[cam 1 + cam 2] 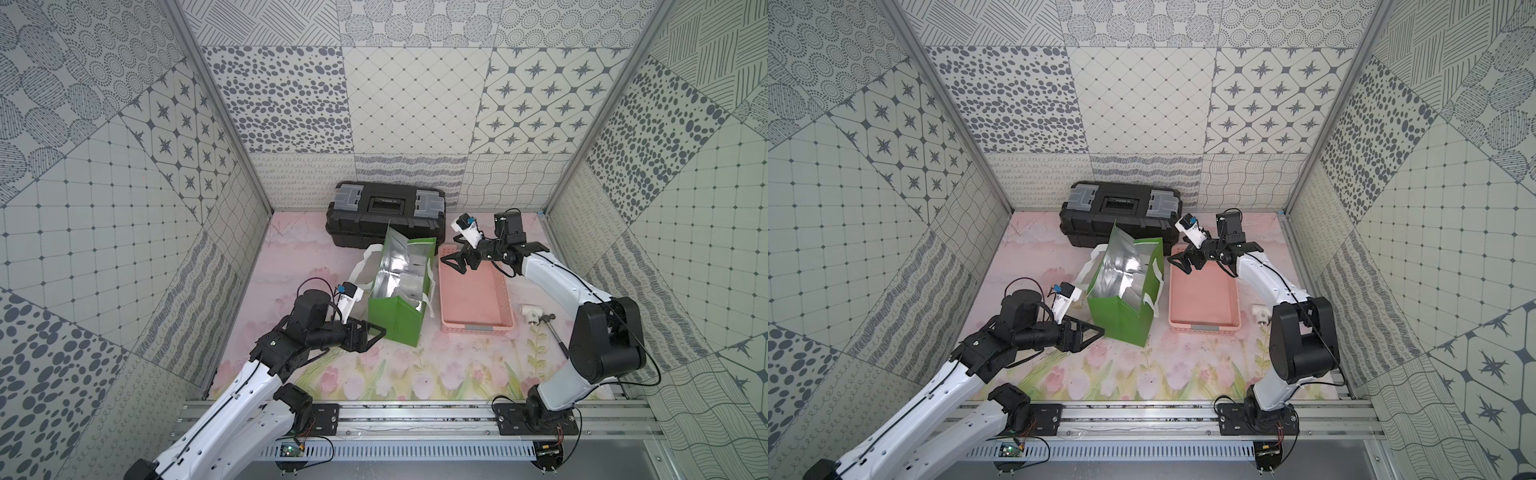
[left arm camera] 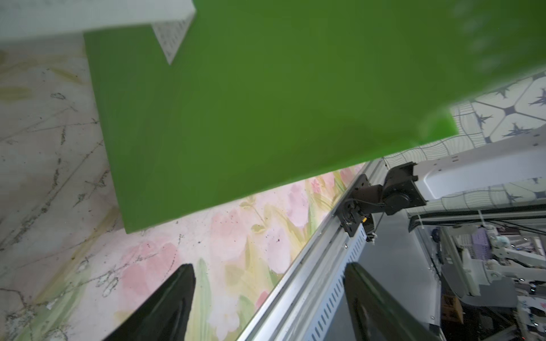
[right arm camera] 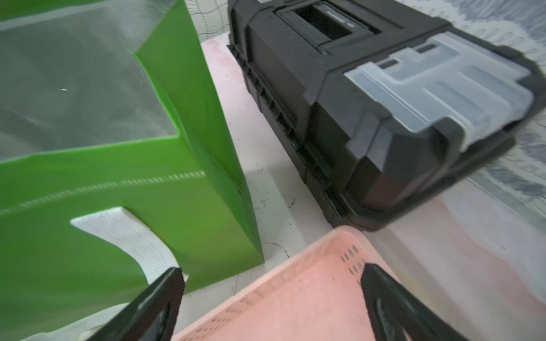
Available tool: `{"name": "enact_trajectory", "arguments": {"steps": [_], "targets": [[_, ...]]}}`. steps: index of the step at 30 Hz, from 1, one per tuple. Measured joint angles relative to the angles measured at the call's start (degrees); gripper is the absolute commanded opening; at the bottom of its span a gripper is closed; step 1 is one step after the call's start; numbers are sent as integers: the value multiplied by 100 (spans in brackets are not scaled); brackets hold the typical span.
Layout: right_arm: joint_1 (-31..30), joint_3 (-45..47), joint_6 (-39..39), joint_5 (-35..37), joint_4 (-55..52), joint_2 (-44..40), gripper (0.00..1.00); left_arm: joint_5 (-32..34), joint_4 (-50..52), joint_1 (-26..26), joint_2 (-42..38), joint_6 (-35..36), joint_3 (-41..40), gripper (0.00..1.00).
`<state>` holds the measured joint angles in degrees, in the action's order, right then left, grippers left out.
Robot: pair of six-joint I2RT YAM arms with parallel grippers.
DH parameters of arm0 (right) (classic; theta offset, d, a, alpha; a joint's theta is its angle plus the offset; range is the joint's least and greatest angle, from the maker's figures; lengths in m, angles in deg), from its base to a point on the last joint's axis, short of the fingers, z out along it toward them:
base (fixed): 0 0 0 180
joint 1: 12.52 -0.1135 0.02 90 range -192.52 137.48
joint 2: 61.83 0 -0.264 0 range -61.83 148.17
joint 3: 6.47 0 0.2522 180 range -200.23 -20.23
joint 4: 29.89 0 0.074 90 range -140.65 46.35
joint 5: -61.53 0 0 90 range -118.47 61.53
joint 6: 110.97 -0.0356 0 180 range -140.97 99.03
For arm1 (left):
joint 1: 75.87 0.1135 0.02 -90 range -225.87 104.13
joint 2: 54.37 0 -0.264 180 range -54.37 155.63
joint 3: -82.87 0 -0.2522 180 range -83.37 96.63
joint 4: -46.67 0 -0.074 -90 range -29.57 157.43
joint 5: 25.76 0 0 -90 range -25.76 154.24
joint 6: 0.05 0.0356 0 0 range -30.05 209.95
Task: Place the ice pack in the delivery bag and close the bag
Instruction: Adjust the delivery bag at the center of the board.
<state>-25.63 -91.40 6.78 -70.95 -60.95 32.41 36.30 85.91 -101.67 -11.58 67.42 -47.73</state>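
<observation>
The bag (image 1: 395,324) stands upright on the table (image 1: 415,365), mouth open, in front of the toolbox (image 1: 386,203) and just beside the basket (image 1: 505,299), which is seen to be bare. No ice pack is made out with certainty in any view. A grey patch (image 1: 405,286) low inside the bag may be it, but it cannot be told from the crinkled foil lining.

The left pincer (image 1: 376,332) is held wide and empty at the bag's near corner. The right pincer (image 1: 451,266) is also spread wide and empty, over the basket's far corner, close to the bag's side wall.

An ice pack is judged to be dense for its size, limp if thawed, and slick on its film skin. A hold across a flat sealed edge is advised, not across the bulging middle, from which it would likely be squeezed out. The bag itself is judged light and soft-walled, so it could easily be pushed over or folded shut. If steadying is needed, its rim or a strap is best taken.
</observation>
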Motion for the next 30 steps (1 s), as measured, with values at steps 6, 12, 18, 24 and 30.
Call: {"name": "enact_trajectory", "arguments": {"steps": [6, 12, 18, 24, 30], "targets": [[-289, -601, 199, -737, 201, 422, 99, 612, -686, -94, 378, 328, -85, 86], [-584, -907, 426, -1123, 173, 695, 70, 1084, -881, -103, 431, 787, 72, 94], [-734, -898, 409, -1279, 24, 686, 0, 1233, -920, -46, 212, 1266, 160, 79], [-741, -264, 208, -905, -94, -22, 0, 721, -975, 96, 289, 1759, 267, 11], [-732, 616, -146, 101, -212, -1224, 0, 245, -1027, 542, 501, 2107, 304, 0]]}}
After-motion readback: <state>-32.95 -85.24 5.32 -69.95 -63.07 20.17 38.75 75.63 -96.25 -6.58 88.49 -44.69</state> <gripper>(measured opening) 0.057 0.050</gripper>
